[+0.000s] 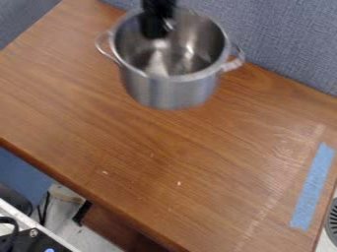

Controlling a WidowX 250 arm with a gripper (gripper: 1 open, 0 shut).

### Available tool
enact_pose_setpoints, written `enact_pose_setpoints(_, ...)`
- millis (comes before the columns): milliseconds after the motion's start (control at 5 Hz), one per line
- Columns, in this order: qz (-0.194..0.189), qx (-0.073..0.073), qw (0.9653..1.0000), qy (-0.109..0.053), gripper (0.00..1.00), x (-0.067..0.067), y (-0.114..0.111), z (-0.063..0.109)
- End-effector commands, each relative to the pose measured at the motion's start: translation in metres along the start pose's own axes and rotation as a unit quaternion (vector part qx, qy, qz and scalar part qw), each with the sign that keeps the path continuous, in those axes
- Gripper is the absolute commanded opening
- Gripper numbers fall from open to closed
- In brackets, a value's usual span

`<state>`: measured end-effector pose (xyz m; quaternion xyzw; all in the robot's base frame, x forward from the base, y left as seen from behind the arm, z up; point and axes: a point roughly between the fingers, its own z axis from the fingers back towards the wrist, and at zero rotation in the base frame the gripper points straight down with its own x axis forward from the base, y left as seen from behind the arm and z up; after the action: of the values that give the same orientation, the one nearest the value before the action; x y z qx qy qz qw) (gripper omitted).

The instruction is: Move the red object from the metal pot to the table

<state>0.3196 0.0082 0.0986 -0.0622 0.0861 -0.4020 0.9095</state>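
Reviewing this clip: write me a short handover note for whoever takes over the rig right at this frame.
Gripper: shut, reaching down into the metal pot; whether it holds anything cannot be seen.
Pot: near the far edge of the table.
Red object: not visible, neither on the table nor in the part of the pot that shows.
Done: nothing confirmed.
Left: get the red object out and onto the table.
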Motion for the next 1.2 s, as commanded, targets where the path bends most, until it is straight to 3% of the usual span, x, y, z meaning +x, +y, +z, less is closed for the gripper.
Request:
enact_pose_setpoints(0, -0.052, 0.032, 0.9981, -0.005, 0.00, -0.010, -0.014, 0.002)
enact_pose_setpoints(200, -0.080, 0.018, 0.9966, 0.007, 0.00, -0.017, -0.017, -0.013)
enact_pose_setpoints(400, -0.206, 0.021, 0.9782, 0.008, 0.00, -0.009, -0.017, -0.022)
enact_pose_setpoints(600, -0.329, 0.016, 0.9440, 0.007, 0.00, 0.000, -0.018, -0.024)
enact_pose_setpoints(800, -0.371, 0.020, 0.9282, 0.017, 0.00, -0.005, -0.012, -0.005)
enact_pose_setpoints(1000, -0.405, 0.025, 0.9137, -0.020, 0.00, -0.018, -0.001, 0.004)
